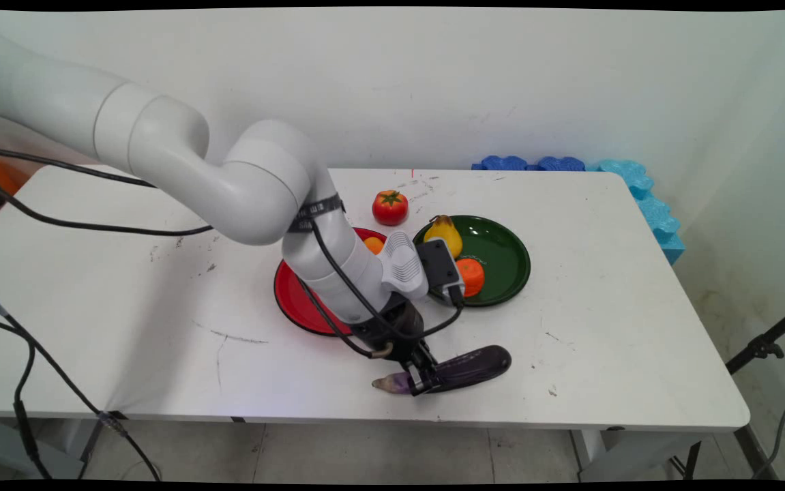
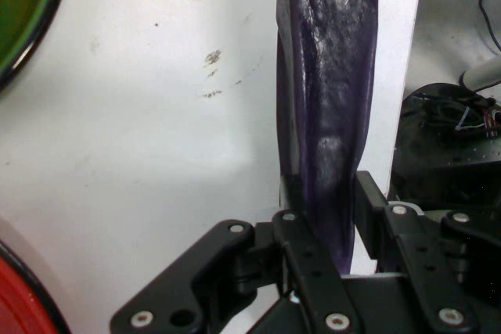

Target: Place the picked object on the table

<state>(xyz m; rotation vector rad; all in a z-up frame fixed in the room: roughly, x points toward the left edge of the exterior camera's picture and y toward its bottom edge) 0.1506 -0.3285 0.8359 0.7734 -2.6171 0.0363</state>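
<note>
Black two-finger gripper closed across glossy dark-purple toy eggplant near its stem end, at white table front edge. Probably light, stiff, slippery; grip off-centre.

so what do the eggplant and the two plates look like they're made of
Eggplant: looks like a soft plastic or rubber replica, with a dark purple, wrinkled skin and waxy highlights; the gripper is shut on it near its stem end. Green plate and red plate: glossy, even colour with dark rims, probably hard plastic or enamelled metal; the look leaves it open.
</note>
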